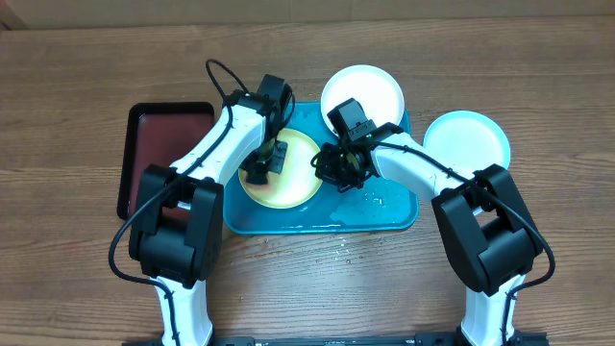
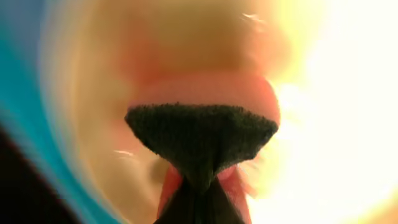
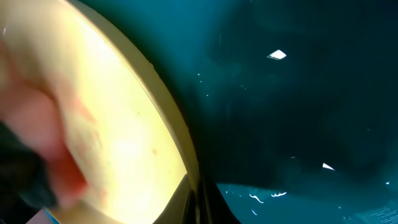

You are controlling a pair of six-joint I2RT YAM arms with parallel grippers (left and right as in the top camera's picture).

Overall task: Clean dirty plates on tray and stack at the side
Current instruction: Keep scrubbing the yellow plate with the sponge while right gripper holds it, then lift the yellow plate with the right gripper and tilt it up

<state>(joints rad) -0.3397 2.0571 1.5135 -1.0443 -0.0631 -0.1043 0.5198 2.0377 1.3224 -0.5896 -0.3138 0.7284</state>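
A wooden table [image 1: 538,58] is bearing the turquoise tray [image 1: 384,216]. Overhead, the left gripper [image 1: 259,173] and right gripper [image 1: 324,165] are meeting at the yellow-green plate [image 1: 288,192] in the tray's left half. The white plate [image 1: 370,91] is overlapping the tray's far rim, and the light blue plate [image 1: 466,139] is lying off its right side.

In the left wrist view, the jaws are clamping a dark sponge [image 2: 200,140] against a red smear [image 2: 205,87].

In the right wrist view, the jaws are pinching the plate's rim over the tray's wet floor. Hard scrubbing may be risking the slick rim slipping free.

No writing is showing.

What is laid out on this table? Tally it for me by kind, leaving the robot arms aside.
Round plastic plates: 3 (yellow-green plate, white plate, light blue plate)
Rectangular plastic trays: 2 (turquoise tray, black tray with dark red inside)
Scrubbing pads: 1 (dark scrubbing pad)
Total: 6
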